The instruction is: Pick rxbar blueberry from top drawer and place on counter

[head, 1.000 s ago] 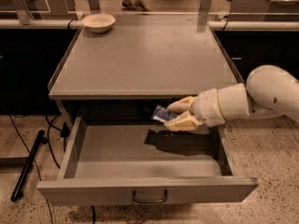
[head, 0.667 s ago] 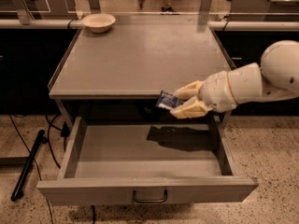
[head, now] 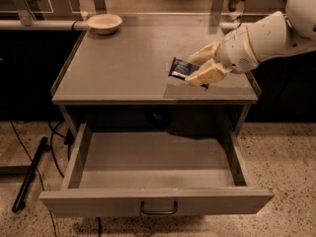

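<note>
One bar out of the drawer, held over the worktop

The end effector reaches in from the right, its two pale fingers clamped on the right end of the rxbar blueberry, so the dark wrapper juts left, tilted, over the near right part of the worktop. The bar does not touch the surface; it hangs clear above. Gripping one end probably leaves the rest free to land flat. The top drawer stands pulled out toward the near side, floor bare. A pale bowl sits at the far left corner, well apart from the likely set-down spot.
</note>
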You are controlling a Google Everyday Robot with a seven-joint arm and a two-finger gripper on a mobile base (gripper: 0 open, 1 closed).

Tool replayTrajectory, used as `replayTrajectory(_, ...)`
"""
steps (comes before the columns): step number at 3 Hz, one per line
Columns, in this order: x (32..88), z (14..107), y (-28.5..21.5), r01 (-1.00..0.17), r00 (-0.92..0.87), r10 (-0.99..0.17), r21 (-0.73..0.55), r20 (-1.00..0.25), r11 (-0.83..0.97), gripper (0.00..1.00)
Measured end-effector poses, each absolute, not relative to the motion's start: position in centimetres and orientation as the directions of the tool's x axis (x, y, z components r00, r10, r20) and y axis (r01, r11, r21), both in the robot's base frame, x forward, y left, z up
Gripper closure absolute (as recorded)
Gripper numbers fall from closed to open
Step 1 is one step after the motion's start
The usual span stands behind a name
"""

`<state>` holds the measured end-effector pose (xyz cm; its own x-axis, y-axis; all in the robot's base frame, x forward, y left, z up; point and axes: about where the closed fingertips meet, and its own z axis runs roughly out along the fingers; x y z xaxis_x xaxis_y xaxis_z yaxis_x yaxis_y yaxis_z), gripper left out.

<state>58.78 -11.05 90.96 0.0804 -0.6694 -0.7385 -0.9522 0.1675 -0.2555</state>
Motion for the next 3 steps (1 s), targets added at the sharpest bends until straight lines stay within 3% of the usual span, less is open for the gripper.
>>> replayTrajectory(3, 60.0, 90.1, -9.6, -0.965, 0.158, -0.659, -0.258, -0.735, 0.057, 1.00)
